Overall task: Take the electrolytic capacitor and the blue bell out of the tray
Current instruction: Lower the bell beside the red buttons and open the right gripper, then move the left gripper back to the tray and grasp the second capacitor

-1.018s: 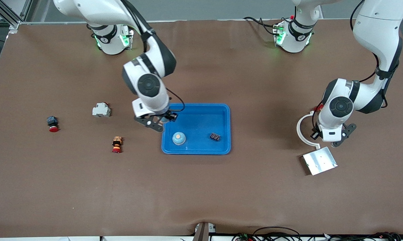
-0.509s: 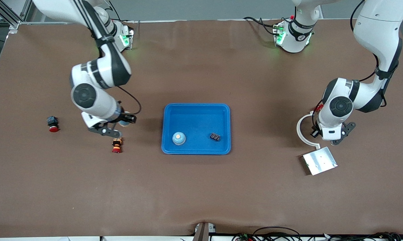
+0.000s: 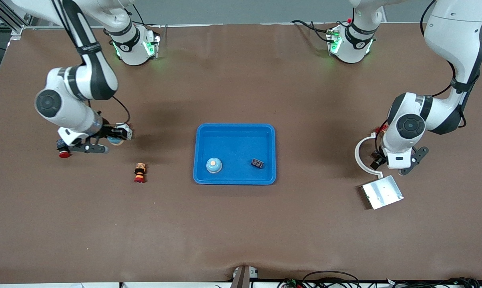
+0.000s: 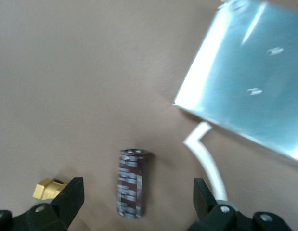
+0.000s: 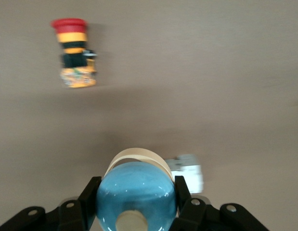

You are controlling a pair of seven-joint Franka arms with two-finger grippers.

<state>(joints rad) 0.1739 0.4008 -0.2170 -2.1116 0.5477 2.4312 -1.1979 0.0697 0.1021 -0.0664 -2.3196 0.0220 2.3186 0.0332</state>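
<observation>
My right gripper (image 3: 115,138) clamps the glossy blue dome bell (image 5: 136,195), nine o'clock of the bright blue plastic tray (image 3: 235,128); left gripper (image 4: 137,193) gapes empty over the brown cylindrical capacitor (image 4: 131,185)

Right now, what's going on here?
The right end effector grips a blue bell over the table at the right arm's end, outside the tray. The left end effector hangs open over the capacitor lying beside the silver plate. A second blue bell and a black part sit in the tray.

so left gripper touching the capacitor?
Apart. Left wrist view: the capacitor lies on the table with bare mat either side, between the left gripper's open fingers.
</observation>
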